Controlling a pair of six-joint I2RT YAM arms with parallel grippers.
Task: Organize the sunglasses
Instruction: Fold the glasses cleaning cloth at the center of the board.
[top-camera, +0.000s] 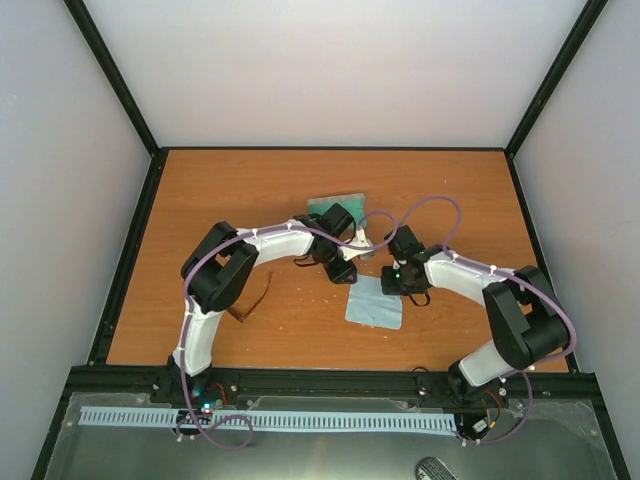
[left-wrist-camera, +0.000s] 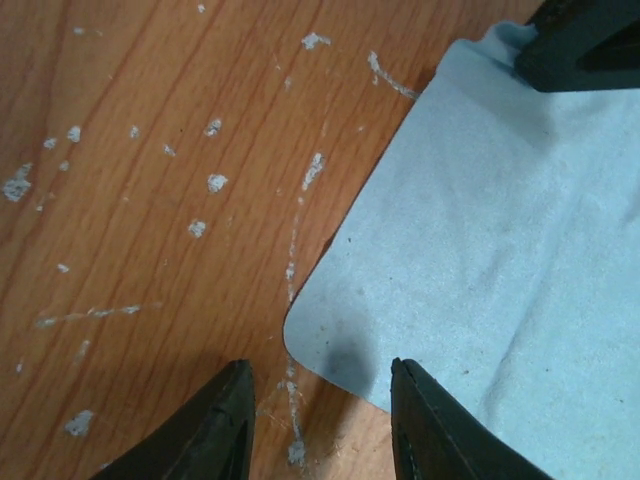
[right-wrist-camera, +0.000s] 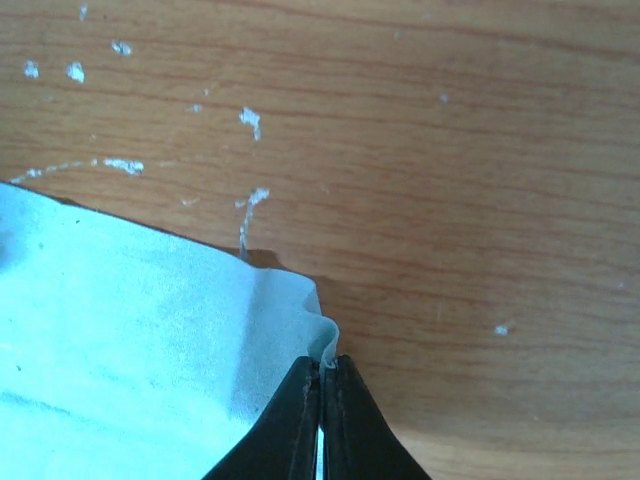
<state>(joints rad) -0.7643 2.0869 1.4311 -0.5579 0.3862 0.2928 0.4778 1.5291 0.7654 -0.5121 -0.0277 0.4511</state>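
Note:
The sunglasses (top-camera: 255, 299) show only as a thin reddish-brown curve beside my left arm's elbow; the rest is hidden under the arm. The light blue cloth (top-camera: 375, 304) lies flat at the table's middle. My left gripper (top-camera: 351, 274) is open and empty, its jaws (left-wrist-camera: 320, 400) straddling one rounded corner of the cloth (left-wrist-camera: 480, 230), just above the wood. My right gripper (top-camera: 400, 288) is shut on another corner of the cloth (right-wrist-camera: 130, 330), which puckers up between its closed fingertips (right-wrist-camera: 322, 365).
The case with green lining (top-camera: 336, 205) lies open behind my left wrist, towards the back. The orange wooden table (top-camera: 220, 190) is framed by black rails. The right gripper's black finger (left-wrist-camera: 585, 40) shows at the top right of the left wrist view.

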